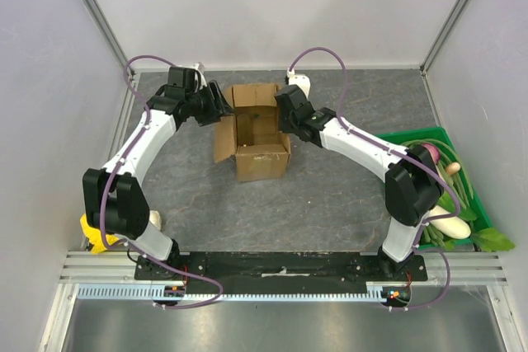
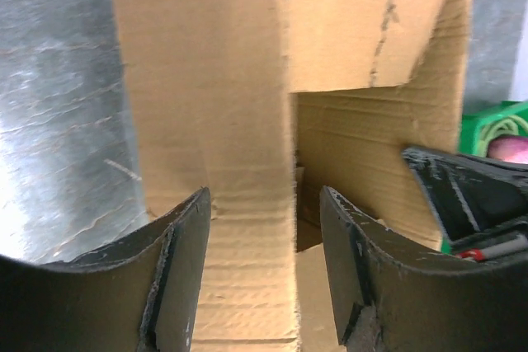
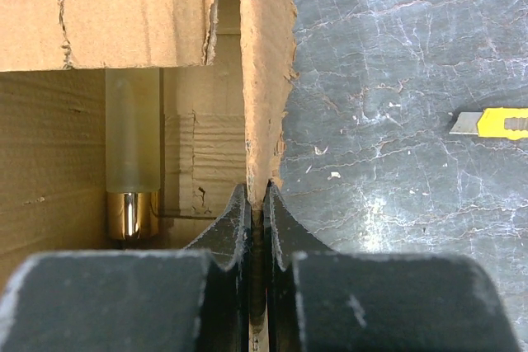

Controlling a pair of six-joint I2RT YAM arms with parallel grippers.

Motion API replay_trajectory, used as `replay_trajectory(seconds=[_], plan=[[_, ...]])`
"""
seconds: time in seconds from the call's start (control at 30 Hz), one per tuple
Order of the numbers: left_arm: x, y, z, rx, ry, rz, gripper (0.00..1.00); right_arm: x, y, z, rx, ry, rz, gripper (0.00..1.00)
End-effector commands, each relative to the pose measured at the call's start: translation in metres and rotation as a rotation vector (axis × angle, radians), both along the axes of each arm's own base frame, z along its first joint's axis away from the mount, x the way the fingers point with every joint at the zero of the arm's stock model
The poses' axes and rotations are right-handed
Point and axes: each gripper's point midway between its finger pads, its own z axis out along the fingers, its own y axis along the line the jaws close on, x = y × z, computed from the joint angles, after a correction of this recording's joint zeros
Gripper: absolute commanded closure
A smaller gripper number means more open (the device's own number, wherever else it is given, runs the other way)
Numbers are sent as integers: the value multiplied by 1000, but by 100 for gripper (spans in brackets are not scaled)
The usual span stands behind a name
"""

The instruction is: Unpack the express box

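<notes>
1. Desk [image 1: 330, 195]: grey, stone-patterned surface. It carries everything noted below.
2. Express box [image 1: 257, 131]: plain brown corrugated carton, standing at mid-desk between the two arms. The top flaps are open and the interior is exposed.
3. Green crate [image 1: 408, 134]: well to the right of the express box, at the desk's right edge. It holds vegetables [image 1: 452, 222], one of them long and white.
4. Left gripper [image 2: 264, 269]: at the express box's left flap, with the jaws spread wide. In the left wrist view the flap's cardboard fills the gap between the fingers. I cannot tell whether either finger touches it.
5. Right gripper [image 3: 257, 220]: at the express box's right side, with the jaws pinched together on a thin cardboard edge of the box. The torn edge rises straight up out of the closed fingers.
6. Bottle [image 3: 132, 154]: inside the express box, seen in the right wrist view only. It has a frosted cylindrical body with a shiny metallic end and lies against an inner wall.
7. Utility knife [image 3: 493, 124]: yellow, lying flat on the desk outside the express box, apart from the gripped edge.
</notes>
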Motion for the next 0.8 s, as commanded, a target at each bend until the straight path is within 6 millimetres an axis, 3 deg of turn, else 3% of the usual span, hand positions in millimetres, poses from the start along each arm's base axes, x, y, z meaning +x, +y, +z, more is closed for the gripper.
replay_trajectory(seconds=[0.0, 0.2, 0.47, 0.67, 0.77], plan=[[3, -24, 29, -136, -73, -42, 38, -11, 14, -5, 27, 38, 16, 94], [1, -30, 24, -150, -78, -69, 37, -13, 16, -4, 31, 37, 18, 94], [-8, -49, -3, -107, 21, -180, 40, -16, 25, 0, 35, 32, 51, 93], [-7, -53, -12, -37, 45, -218, 55, -19, 31, 5, 35, 24, 70, 92], [-4, -46, -10, 18, 26, -221, 70, -21, 30, 6, 35, 22, 73, 90]])
